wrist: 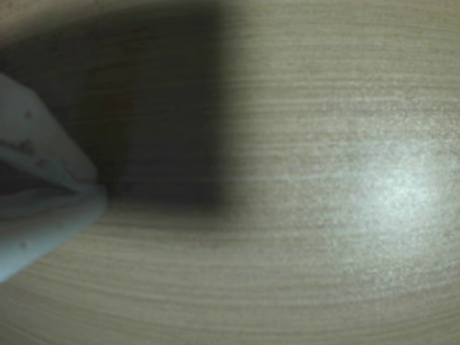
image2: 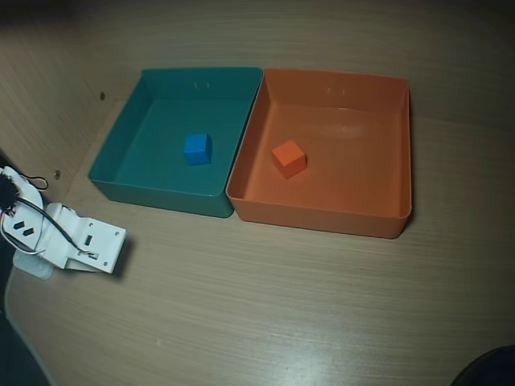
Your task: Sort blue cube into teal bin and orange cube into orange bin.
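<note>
The blue cube (image2: 197, 149) rests on the floor of the teal bin (image2: 121, 149), near its middle. Beside it, the orange cube (image2: 289, 158) lies inside the orange bin (image2: 386, 161), left of centre. The two bins stand wall to wall. My white arm (image2: 76, 240) is folded low at the left edge of the overhead view, in front of the teal bin and apart from it. In the wrist view my gripper (wrist: 99, 191) enters from the left, its two white fingers meeting at the tips with nothing between them, just above bare wood.
The light wooden table (image2: 265, 305) spreads in front of and to the right of the bins. A dark shadow falls beside the fingers in the wrist view. A dark object (image2: 487, 370) pokes in at the bottom right corner of the overhead view.
</note>
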Controlling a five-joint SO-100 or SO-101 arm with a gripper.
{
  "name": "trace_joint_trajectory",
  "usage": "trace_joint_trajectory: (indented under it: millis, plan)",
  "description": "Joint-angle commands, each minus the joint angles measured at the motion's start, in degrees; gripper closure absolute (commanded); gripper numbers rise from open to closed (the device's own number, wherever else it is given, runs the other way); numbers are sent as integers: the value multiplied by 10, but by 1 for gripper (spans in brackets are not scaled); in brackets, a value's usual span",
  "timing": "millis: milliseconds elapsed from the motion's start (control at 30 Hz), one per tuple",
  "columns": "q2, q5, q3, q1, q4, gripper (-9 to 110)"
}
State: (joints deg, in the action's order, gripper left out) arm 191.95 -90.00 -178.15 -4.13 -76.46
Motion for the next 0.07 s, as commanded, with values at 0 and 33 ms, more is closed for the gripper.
trace_joint_trajectory:
  millis: [0, 33]
  plan:
    - [3, 4, -37, -2, -12, 106]
    - [3, 4, -37, -2, -12, 106]
